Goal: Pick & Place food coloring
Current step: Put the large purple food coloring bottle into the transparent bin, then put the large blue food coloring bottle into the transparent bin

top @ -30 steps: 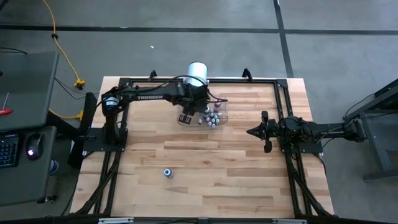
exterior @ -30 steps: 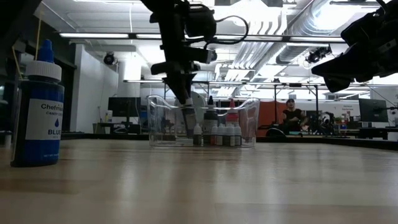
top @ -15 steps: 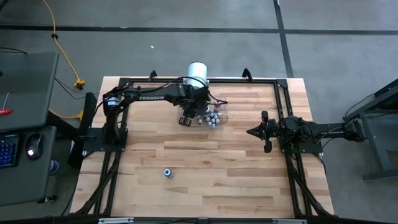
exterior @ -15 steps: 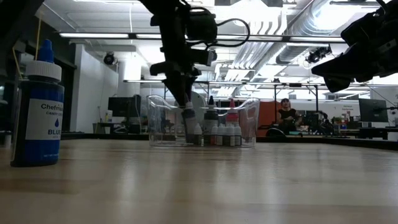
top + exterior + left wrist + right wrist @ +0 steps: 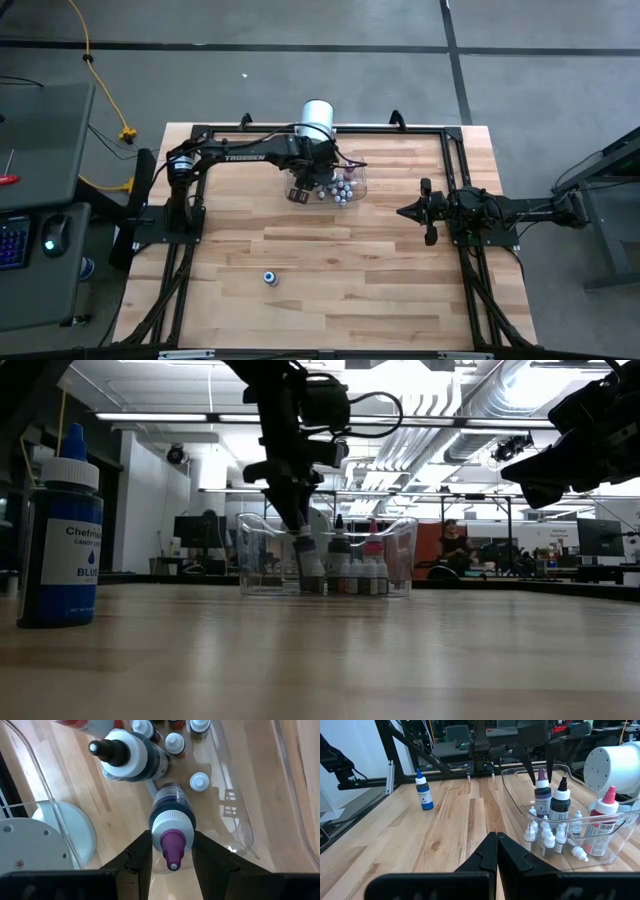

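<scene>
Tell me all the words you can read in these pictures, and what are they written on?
"BLUE": on the white label of the blue bottle standing alone on the table.
"Chef...": brand word above it on the same label, cut off at the bottle's curve.
"TROSSEN": white letters on the left arm, just readable from above.
Label of the red-capped bottle in the clear tub: printed, but too small to read.

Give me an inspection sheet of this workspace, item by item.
Surface: wooden table, bare boards.
Job's things: purple-capped bottle in clear tub among small bottles; blue bottle standing alone.
Clutter: white cylinder behind tub.
Pincers: left pincer shut on the purple-capped bottle's cap; right pincer shut, idle at the right side.
Cables: yellow cable on floor.
Surroundings: person far behind.
</scene>
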